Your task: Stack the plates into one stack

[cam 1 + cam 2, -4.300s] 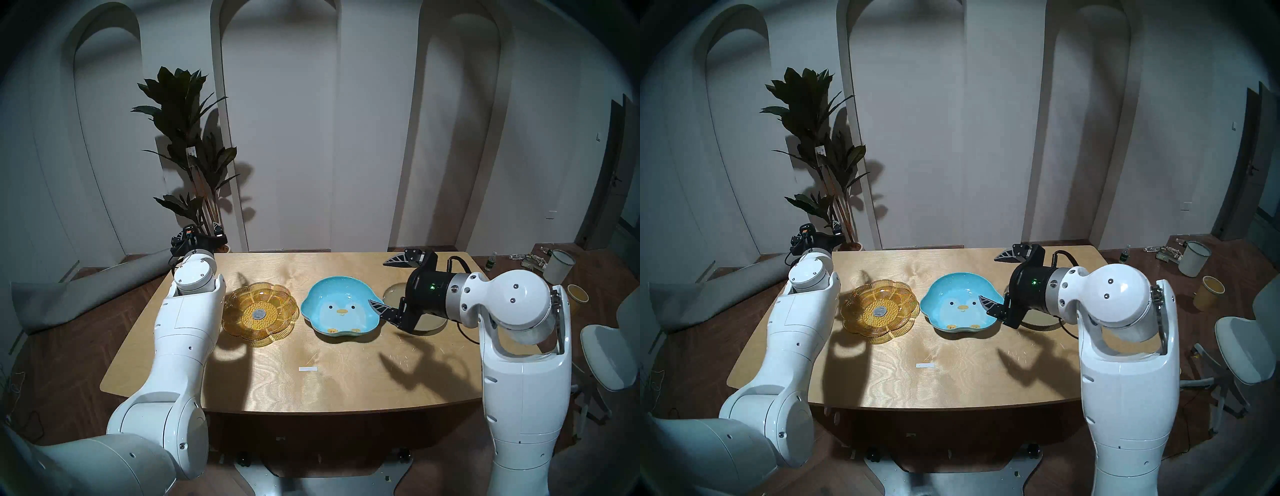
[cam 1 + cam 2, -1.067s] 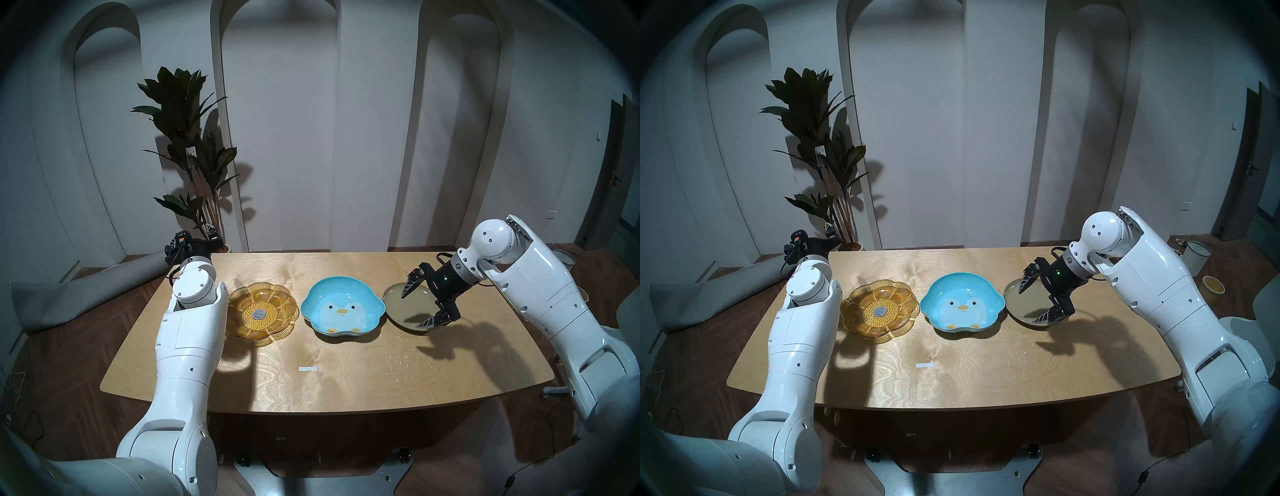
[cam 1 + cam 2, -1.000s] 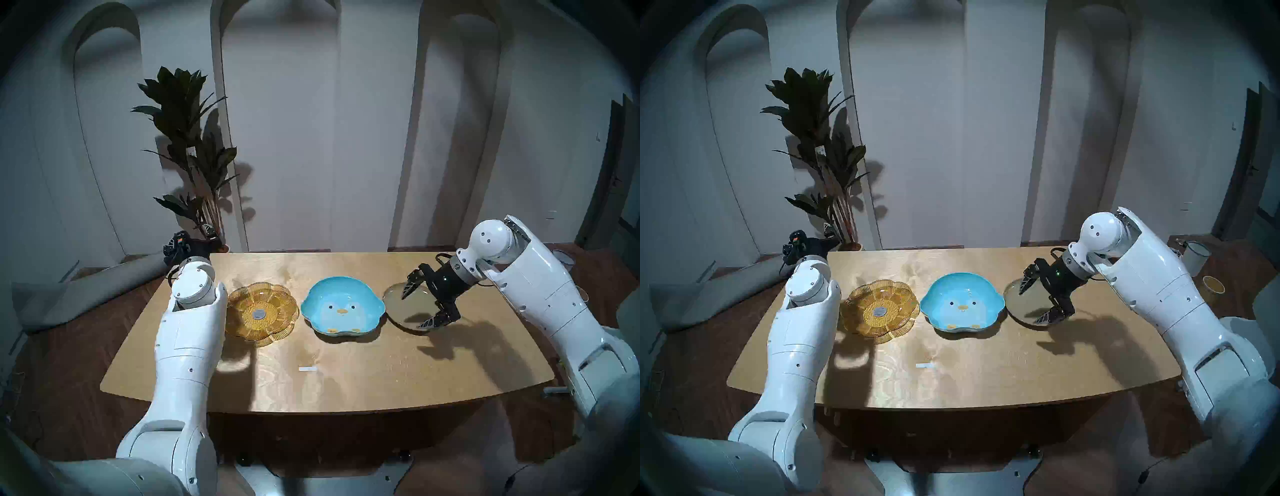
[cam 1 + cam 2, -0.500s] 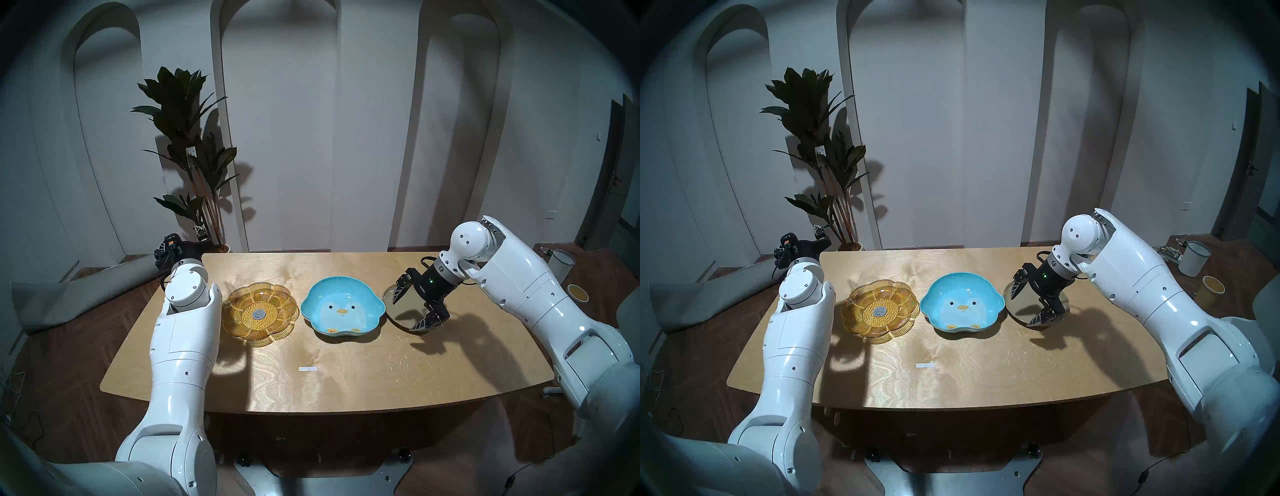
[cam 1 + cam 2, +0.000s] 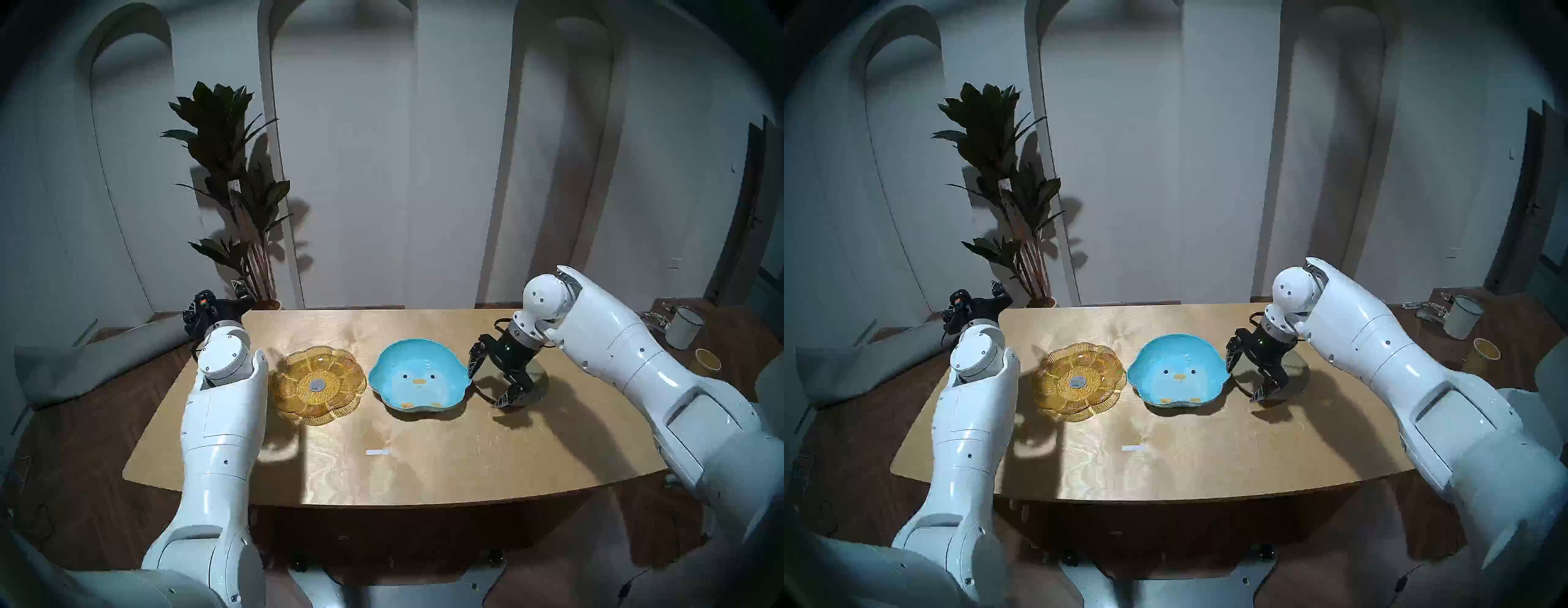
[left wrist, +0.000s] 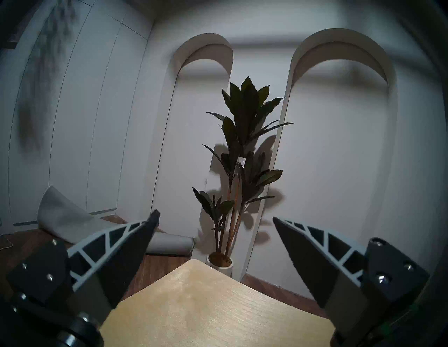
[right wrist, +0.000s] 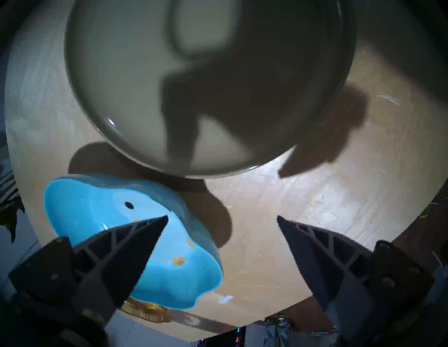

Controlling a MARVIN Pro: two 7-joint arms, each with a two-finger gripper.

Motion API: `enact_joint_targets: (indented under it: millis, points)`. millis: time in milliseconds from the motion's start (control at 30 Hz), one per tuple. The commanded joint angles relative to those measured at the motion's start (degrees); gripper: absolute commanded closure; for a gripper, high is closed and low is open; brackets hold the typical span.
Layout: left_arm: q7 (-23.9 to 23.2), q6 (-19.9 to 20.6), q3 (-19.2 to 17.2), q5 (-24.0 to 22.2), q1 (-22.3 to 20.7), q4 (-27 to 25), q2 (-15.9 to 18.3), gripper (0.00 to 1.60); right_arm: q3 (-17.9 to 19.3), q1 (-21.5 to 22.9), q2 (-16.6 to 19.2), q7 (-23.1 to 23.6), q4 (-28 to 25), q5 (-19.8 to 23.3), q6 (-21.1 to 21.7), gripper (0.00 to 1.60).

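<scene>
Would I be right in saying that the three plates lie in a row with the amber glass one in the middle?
Not quite: the blue penguin plate sits in the middle, as the head view shows. The amber glass plate is at the left end and the olive-beige plate at the right.

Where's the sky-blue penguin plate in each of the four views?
Head stereo left: sky-blue lobed penguin plate at table centre, right of the middle.
Head stereo right: penguin plate, centre.
Left wrist: not in view.
Right wrist: lower left, partly behind a fingertip.
Shared landmark: plain round olive-beige plate beside it.
</scene>
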Motion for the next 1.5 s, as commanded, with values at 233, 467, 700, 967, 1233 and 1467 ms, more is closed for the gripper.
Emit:
enact_joint_targets:
  millis: [233, 467, 700, 967, 1233, 1467]
  points:
    - [0.4, 0.5, -1.2, 0.1, -0.8, -1.4, 1.3, 0.0, -5.0, 6.4, -8.0, 0.1, 8.3, -3.1, 5.4, 0.0]
    - [0.7, 0.8, -1.7, 0.1, -0.7, -1.6, 1.4, 0.0, -7.3, 7.5, -11.4, 0.1, 13.1, -4.5, 8.0, 0.0]
    - [0.7, 1.3, -2.0, 0.1, -0.7, -1.7, 1.4, 0.0, -9.4, 8.8, -14.5, 0.1, 18.2, -5.8, 11.3, 0.47]
    - [0.7, 2.3, -2.1, 0.1, -0.6, -2.1, 1.4, 0.0, -11.6, 10.5, -17.3, 3.7, 23.7, -7.2, 15.7, 1.6]
    - [0.7, 3.4, -2.1, 0.1, -0.6, -2.6, 1.4, 0.0, -13.1, 14.2, -19.3, 6.8, 27.4, -8.3, 20.1, 1.6]
    - [0.7, 4.5, -1.9, 0.0, -0.5, -3.4, 1.2, 0.0, -14.9, 16.9, -21.0, 9.2, 30.5, -9.2, 24.3, 1.6]
